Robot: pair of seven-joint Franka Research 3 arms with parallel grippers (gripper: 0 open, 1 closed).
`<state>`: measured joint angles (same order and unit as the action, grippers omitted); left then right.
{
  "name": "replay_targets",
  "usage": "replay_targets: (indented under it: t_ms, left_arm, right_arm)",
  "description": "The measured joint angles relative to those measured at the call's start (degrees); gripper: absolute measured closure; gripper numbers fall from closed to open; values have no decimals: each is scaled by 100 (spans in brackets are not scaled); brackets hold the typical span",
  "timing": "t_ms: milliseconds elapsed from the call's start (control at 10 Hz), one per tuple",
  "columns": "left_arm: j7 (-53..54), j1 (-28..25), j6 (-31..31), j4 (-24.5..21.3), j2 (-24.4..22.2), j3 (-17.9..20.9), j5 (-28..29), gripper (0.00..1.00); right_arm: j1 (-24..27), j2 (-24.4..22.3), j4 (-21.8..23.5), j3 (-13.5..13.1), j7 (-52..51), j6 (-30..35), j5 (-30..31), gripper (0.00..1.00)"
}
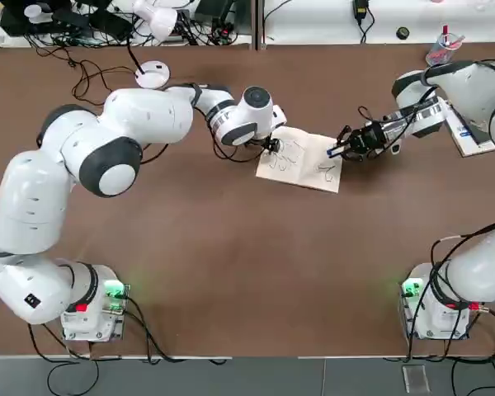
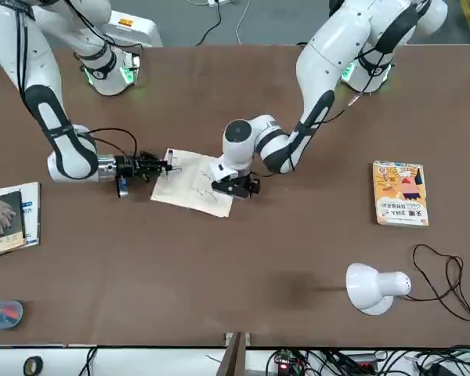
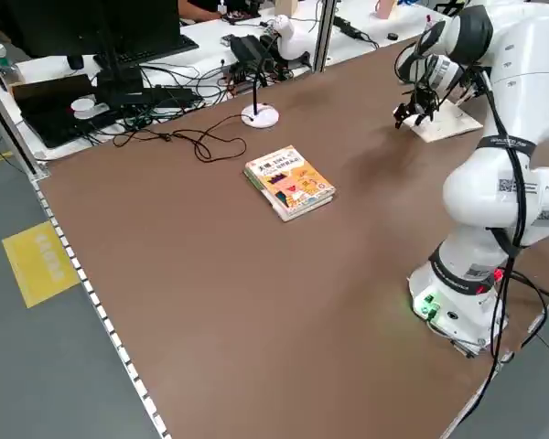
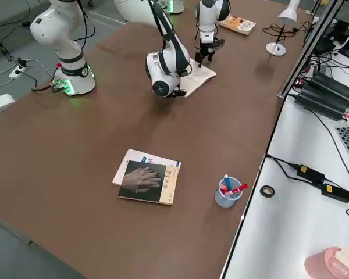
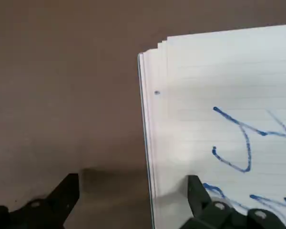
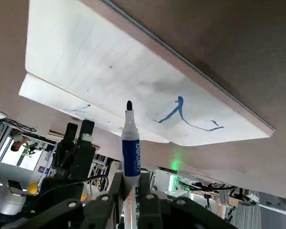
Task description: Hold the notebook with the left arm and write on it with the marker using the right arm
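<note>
While the two big white robot arms reach in over the brown table [image 1: 231,256], the notebook [image 1: 301,165] lies open and flat between their grippers, near the middle of the table. Its white pages have blue squiggles [image 6: 181,112] on them.

The left gripper [image 1: 272,143] is at one side edge of the notebook. Its two black fingers [image 5: 62,198] are wide apart, with nothing pinched in them. One is over the bare table just beside the notebook, and the other is over the page. I can't tell if that one touches the paper.

The right gripper [image 2: 151,166] is at the notebook's other side. It is closed tight on the marker [image 6: 132,157], a thin white pen with a blue label. The cap is off, and the dark tip points toward the pages. I can't tell if the tip touches them.

Past the left gripper are a white lamp [image 2: 370,288] and an orange picture book [image 2: 400,193]. Over on the right arm's side, a dark book [image 4: 142,181] sits on some white and blue papers [image 4: 128,158], near a cup of pens [image 4: 227,195].
</note>
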<state>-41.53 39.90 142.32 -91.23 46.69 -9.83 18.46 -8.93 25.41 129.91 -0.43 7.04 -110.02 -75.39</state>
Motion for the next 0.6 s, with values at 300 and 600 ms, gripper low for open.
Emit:
replay_targets:
  t_ms: [300,600]
  left_arm:
    - [0,0,2,0,0,0,12,0]
    - [0,0,2,0,0,0,13,0]
  right_arm:
    - [0,0,0,0,-49,7,-1,83]
    - [1,16,12,-2,-79,7,-1,83]
